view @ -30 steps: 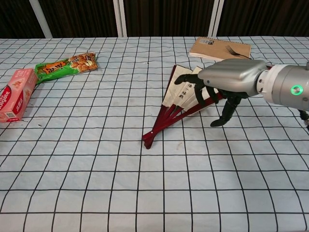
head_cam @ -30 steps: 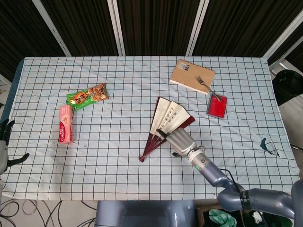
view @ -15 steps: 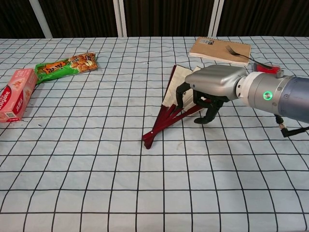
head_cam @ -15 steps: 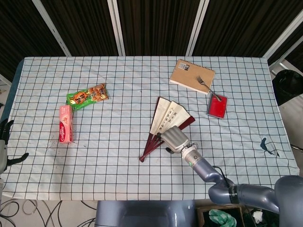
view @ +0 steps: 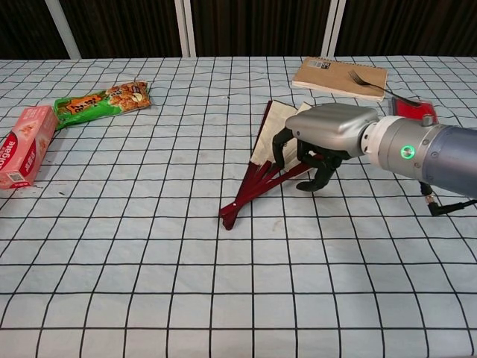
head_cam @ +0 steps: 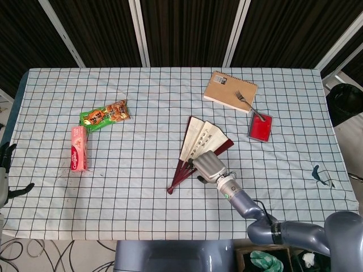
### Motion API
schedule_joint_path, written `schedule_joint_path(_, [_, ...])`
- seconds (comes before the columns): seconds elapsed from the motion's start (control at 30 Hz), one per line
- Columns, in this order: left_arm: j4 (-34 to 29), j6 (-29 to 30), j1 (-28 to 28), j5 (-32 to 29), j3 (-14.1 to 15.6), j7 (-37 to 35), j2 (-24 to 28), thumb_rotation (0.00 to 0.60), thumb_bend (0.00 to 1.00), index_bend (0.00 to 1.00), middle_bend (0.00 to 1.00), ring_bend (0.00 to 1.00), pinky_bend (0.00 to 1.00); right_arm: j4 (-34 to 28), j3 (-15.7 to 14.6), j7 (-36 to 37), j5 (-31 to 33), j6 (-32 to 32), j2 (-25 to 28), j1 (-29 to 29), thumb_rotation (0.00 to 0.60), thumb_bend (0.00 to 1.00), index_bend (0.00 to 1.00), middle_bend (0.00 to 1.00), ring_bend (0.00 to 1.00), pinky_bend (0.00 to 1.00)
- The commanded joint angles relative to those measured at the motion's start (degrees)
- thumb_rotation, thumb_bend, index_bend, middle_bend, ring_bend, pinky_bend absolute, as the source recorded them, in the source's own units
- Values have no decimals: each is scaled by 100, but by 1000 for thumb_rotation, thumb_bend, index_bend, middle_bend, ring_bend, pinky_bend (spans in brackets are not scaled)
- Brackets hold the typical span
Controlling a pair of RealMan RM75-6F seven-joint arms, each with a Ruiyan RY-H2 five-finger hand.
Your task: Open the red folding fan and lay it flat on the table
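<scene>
Fan (head_cam: 199, 144) partly open, flat on table (head_cam: 142, 192). Right hand (head_cam: 207, 166) over its ribs, fingers curled down onto them; grip unclear. Left hand (head_cam: 4, 170) at table edge, fingers apart, empty.

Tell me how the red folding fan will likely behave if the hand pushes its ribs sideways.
The red folding fan is half open, ribs meeting at one pivot, so it would probably swing about that end. It looks thin and light, so likely slides on the tablecloth. The right hand hovers over its ribs.
</scene>
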Motion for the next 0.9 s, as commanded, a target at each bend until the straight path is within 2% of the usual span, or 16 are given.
schedule_joint_path(0.03, [0,-1,1,-7,-2,-4,1,600,15,0,0,0,0,38,2,2,-14,11,-49,6,600,249,413,855,918,840])
schedule_joint_path(0.27, [-4,-15,-4,-19,-1,-8,5,600,15,0,0,0,0,140,-34,-33,90,-21,-130,-21,600,258,426,855,918,840])
schedule_joint_path(0.47, [-5,-13,-3,-19,-5,-27,8,600,14,0,0,0,0,180,-43,-41,134,-14,-180,-44,600,299,491,855,918,840])
schedule_joint_path(0.73, [-12,-14,-3,-25,-7,-48,13,600,15,0,0,0,0,155,-38,-7,111,-16,-194,-54,600,440,625,855,918,840])
schedule_joint_path(0.9, [-13,-17,-4,-28,-3,-40,11,600,15,0,0,0,0,17,-24,84,-75,43,-102,-59,600,535,668,855,918,840])
